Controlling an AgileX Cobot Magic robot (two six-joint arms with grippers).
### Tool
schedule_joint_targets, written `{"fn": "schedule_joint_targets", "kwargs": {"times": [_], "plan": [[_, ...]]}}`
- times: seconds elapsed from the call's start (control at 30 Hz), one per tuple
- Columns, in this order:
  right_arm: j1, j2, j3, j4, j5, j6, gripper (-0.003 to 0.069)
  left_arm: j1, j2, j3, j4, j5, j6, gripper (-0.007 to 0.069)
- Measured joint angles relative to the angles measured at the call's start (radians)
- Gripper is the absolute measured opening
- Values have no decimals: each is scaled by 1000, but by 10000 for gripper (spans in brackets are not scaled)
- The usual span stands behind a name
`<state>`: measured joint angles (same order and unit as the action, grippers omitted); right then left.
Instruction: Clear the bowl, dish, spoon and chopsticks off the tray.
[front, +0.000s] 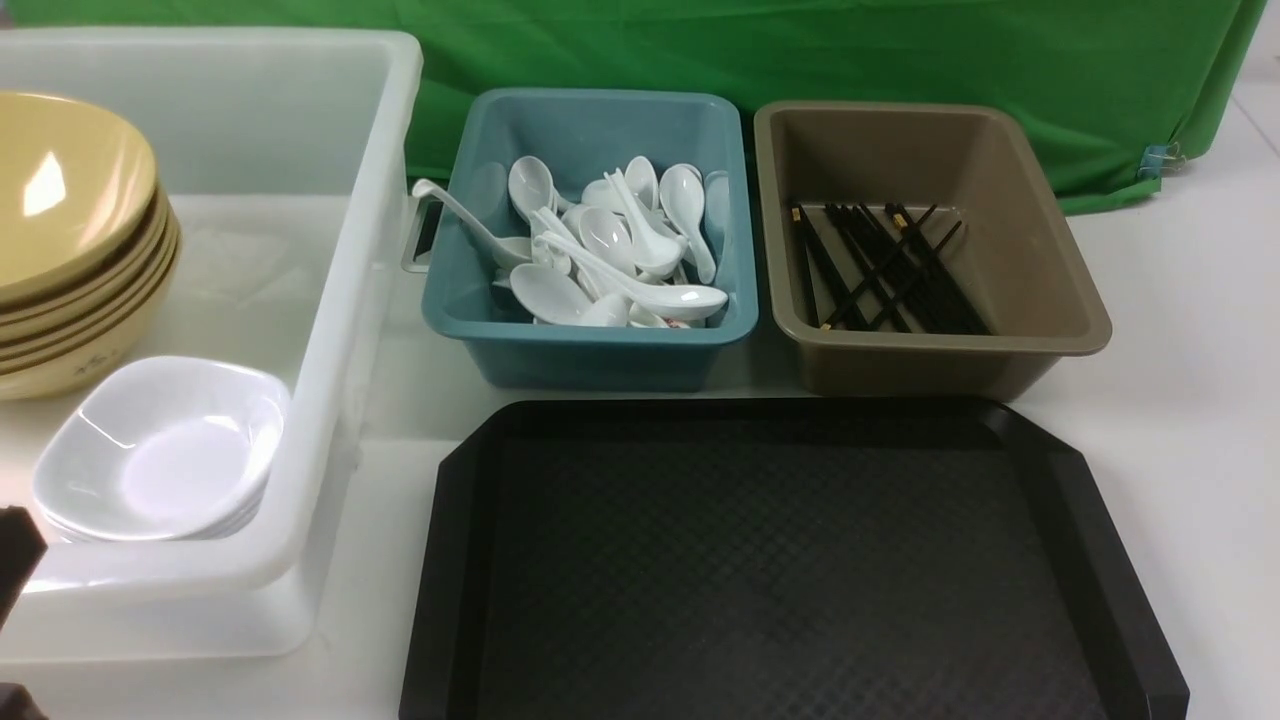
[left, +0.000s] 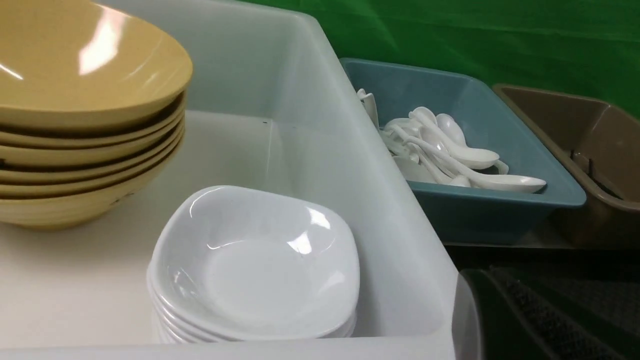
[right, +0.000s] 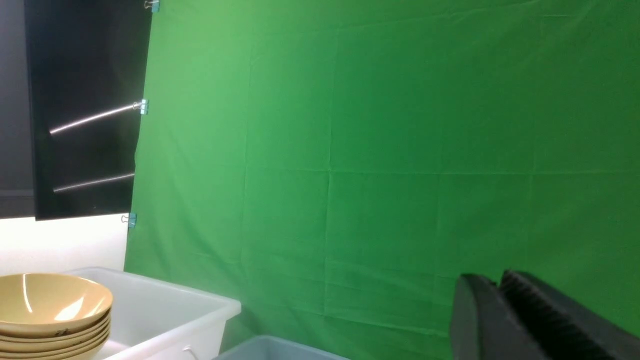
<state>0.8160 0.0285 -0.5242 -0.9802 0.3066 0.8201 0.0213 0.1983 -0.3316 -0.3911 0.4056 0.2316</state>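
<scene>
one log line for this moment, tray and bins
tray: bare | bowls: stacked in white tub | dishes: stacked beside them | spoons: teal bin | chopsticks: brown bin

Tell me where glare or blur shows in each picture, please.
Front view: a bright glare patch on the top glossy mustard-yellow bowl; the white spoons look sharp. Left wrist view: glare streaks on the same bowl and small highlights on the stacked white square dishes; the black textured left gripper is blurred. Right wrist view: the close dark right gripper is out of focus.
</scene>
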Motion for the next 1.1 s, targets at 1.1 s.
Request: {"fn": "schedule_joint_targets", "kwargs": {"times": [1.1], "plan": [[0,0,0,-1,-3,0,139,-47,-197,338,307,-175,-45,1]]}}
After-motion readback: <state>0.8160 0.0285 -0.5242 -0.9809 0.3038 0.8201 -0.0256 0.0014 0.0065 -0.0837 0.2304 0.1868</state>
